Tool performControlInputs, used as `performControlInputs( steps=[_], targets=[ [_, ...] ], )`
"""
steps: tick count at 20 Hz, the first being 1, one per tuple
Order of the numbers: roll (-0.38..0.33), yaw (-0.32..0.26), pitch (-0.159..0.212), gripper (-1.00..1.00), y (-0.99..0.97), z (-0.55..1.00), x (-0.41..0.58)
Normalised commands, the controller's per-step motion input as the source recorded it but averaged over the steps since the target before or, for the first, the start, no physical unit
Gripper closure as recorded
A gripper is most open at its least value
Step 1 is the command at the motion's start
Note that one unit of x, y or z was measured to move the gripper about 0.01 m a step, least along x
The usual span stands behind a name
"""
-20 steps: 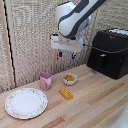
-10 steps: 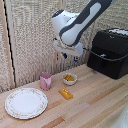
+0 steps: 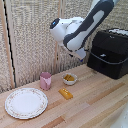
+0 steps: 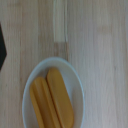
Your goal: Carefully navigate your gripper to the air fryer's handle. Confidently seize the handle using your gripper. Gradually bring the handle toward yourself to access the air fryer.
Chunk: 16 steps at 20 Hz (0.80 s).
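One air fryer stands on the wooden table at the exterior view's right, against the woven backdrop. Body matte black, boxy, rounded edges, with a front drawer. A short dark protrusion on the front face, about mid-height, may be the handle; too small and dark against the body to confirm its shape.

White jointed arm hangs above the table, just to the exterior view's left of the fryer. The gripper points down beside the fryer's front, apart from it as far as can be judged. Fingers wide apart. Wrist view shows one of them, at its left edge.

Table items, all to the exterior view's left of the fryer:
- small white bowl with yellow-orange contents; the wrist view shows two oblong orange pieces in such a bowl.
- orange block lying flat, near the bowl.
- pink cup, upright, beside the bowl.
- patterned plate, farthest out.

Nothing sits between gripper and fryer front.
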Motion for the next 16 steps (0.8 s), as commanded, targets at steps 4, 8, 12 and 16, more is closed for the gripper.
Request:
performControlInputs(
  steps=[4,8,12,16],
  targets=[
    [-0.375,0.088,-0.123,-1.0,-0.35,-0.11,0.0],
    [-0.302,0.084,-0.09,-1.0,-0.54,-0.12,0.0],
    [-0.188,0.072,-0.071,-1.0,-0.59,-0.14,-0.036],
    [-0.034,0.076,-0.041,-1.0,-0.69,-0.13,-0.154]
  ],
)
